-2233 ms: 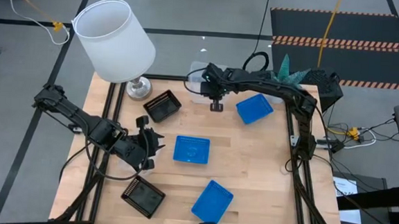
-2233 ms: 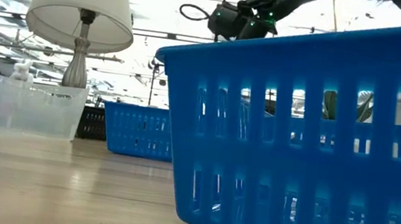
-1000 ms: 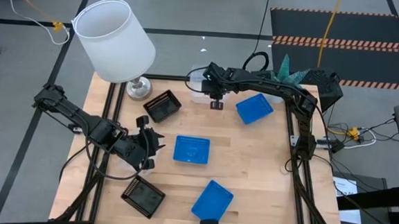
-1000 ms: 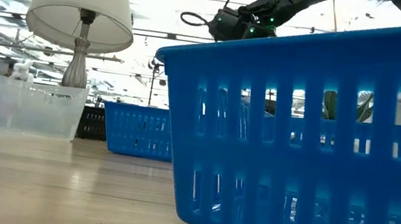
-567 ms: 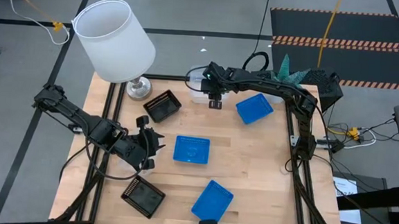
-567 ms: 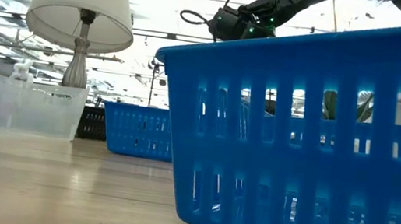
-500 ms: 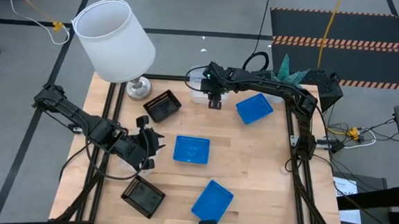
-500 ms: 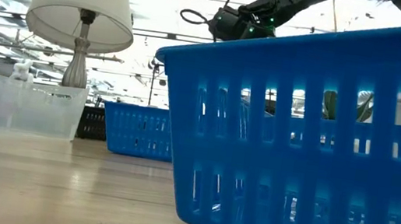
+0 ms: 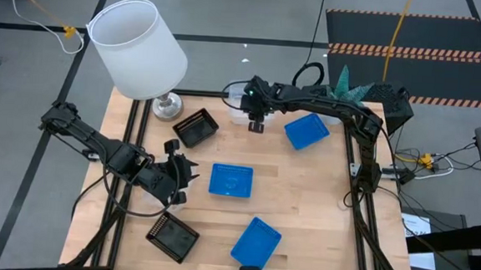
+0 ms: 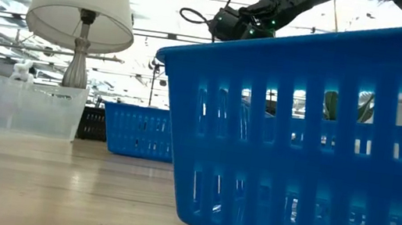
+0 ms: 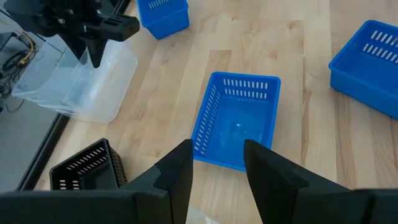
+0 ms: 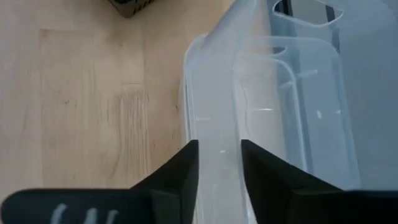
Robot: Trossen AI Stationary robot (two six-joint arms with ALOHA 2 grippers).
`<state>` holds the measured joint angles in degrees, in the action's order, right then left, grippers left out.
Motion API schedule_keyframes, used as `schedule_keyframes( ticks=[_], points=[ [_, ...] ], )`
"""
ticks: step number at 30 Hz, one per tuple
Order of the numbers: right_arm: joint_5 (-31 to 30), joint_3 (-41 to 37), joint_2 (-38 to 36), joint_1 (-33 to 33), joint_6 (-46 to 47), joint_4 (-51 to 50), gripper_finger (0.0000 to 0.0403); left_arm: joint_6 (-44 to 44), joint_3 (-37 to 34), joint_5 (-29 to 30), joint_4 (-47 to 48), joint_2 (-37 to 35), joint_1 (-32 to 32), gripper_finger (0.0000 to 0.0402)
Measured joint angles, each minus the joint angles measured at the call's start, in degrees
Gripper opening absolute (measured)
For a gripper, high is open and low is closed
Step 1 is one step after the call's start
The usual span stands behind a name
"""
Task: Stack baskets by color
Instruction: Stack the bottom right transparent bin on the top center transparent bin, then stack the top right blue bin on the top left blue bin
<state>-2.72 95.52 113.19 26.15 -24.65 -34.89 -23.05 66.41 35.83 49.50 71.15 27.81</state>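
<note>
Two clear baskets point(image 12: 292, 124) sit nested at the table's far edge point(image 9: 236, 106). My right gripper point(image 12: 219, 174) points down at them, one finger on either side of the outer basket's near wall point(image 12: 214, 124). My left gripper point(image 9: 177, 180) hangs open at the table's left, left of the middle blue basket point(image 11: 239, 121). Something pale and clear point(image 11: 199, 215) shows between its fingers. Another clear basket point(image 10: 13, 106) rests on its bottom at the left in the low view. Blue baskets point(image 9: 307, 131), point(image 9: 231, 181), point(image 9: 256, 241) and black baskets point(image 9: 196, 127), point(image 9: 172, 235) lie singly on the wood. My right gripper comes slanting down from the table's right with the clear basket's near wall point(image 12: 214, 143) running between its fingers; I cannot tell whether the fingers touch it. My left gripper has the pale clear thing in view between its fingers; I cannot tell whether it touches it.
A lamp with a white shade point(image 9: 137, 49) stands at the far left corner, its base point(image 9: 167, 105) beside the black basket. Bare wood lies along the right side point(image 9: 320, 207). The table's dark frame rails point(image 9: 362, 201) run along both sides.
</note>
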Motion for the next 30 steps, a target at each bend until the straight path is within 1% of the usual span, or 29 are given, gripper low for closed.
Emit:
schedule_keyframes(
  ticks=[3, 6, 10, 14, 17, 22, 24, 27, 30],
  points=[
    [0.0, -0.7, 0.0, 0.0, 0.9, 0.2, 0.009, 0.0, 0.0, 0.0, 0.0, 0.0, 0.0, 0.0145],
    [-0.1, -0.7, -0.1, -0.7, 1.1, 0.3, 0.0096, 0.0, 0.0, 0.0, 0.0, 0.0, 0.0, 0.0145],
    [-1.1, -0.7, -0.2, -1.6, 1.5, 2.3, 0.0134, 0.0, 0.0, 0.0, 0.0, 0.0, 0.0, 0.0145],
    [-6.6, -0.7, -1.0, -2.5, 3.0, 3.6, 0.0174, 0.0, 0.0, 0.0, 0.0, 0.0, 0.0, 0.0145],
    [-9.4, -0.7, -2.4, -3.4, 4.9, 3.7, 0.0188, 0.0, 0.0, 0.0, 0.3, 0.0, 0.2, 0.0145],
    [-9.0, -0.8, -7.3, -6.7, 11.2, 0.3, 0.0183, 0.0, 0.0, 0.0, 0.5, 0.0, 1.0, 0.0145],
    [-7.1, -1.1, -9.7, -8.8, 13.3, -2.2, 0.0179, -0.1, 0.0, 0.0, 0.5, 0.0, 1.6, 0.0145],
    [-4.5, -4.5, -13.9, -12.8, 15.2, -2.6, 0.0173, -0.1, 0.0, -0.2, 0.9, 0.0, 3.0, 0.0145],
    [-4.4, -9.9, -18.9, -17.5, 15.1, -2.1, 0.0172, -1.2, 0.0, -1.6, 1.4, 0.0, 4.4, 0.0145]
  ],
)
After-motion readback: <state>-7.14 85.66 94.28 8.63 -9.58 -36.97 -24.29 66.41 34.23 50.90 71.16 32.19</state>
